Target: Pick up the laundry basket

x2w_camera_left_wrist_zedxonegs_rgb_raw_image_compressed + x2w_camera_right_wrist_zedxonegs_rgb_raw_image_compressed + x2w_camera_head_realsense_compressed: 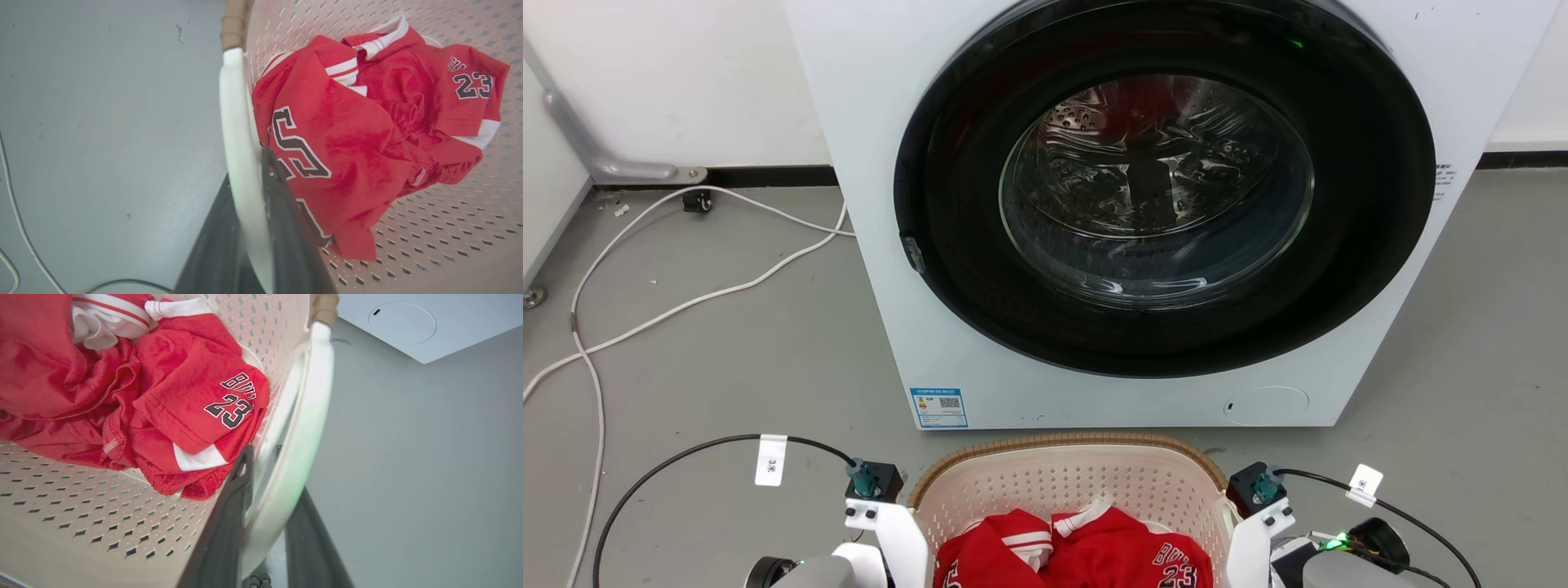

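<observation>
Near side of washer (1143, 212), on floor (727, 367): basket (1062, 445), long axis left-right, red jerseys (1086, 547) inside. Left gripper (245, 171) clamps left handle (235, 102), right gripper (273, 473) right handle (314, 396); one finger inside wall, one outside. Arms equally near; lift likely straight up.

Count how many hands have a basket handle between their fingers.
2. The left hand straddles the laundry basket's left white handle; the right hand straddles the right handle. Both look closed on them.
</observation>
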You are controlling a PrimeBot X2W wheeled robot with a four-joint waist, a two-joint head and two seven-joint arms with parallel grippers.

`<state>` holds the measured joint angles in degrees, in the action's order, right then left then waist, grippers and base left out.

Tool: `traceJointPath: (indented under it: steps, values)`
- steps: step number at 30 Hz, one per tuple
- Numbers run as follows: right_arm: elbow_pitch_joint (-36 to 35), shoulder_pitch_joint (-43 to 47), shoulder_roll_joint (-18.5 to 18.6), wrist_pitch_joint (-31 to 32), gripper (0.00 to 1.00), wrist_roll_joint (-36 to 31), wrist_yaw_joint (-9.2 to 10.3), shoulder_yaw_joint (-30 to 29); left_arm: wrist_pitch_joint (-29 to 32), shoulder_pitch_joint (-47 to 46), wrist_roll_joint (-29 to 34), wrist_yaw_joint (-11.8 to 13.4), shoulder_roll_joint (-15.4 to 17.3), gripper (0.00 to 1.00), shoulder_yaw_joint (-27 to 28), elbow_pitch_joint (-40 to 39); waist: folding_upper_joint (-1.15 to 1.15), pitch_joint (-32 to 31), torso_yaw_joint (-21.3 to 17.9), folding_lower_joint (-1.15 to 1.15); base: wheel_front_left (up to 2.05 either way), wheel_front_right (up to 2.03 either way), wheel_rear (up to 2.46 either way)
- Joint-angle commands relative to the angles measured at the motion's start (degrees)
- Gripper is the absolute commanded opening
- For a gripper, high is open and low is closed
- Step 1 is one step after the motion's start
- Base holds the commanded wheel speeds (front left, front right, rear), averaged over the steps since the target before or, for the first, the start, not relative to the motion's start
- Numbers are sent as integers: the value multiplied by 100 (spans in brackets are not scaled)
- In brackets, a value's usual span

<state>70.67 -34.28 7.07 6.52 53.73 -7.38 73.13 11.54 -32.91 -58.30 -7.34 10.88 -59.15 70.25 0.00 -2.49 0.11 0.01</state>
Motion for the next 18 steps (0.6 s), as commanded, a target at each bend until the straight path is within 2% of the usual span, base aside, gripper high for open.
traceJointPath:
  steps: [1,18]
  values:
    - [7,33,-28,-47,0,-56,-20,32,-36,-90,-27,-24,36,0,-35,6,0,2,3,-1,0,0,0]
    - [64,44,-50,-73,0,-19,-20,35,-89,-140,-220,-21,53,0,-235,43,0,14,6,-1,0,0,0]
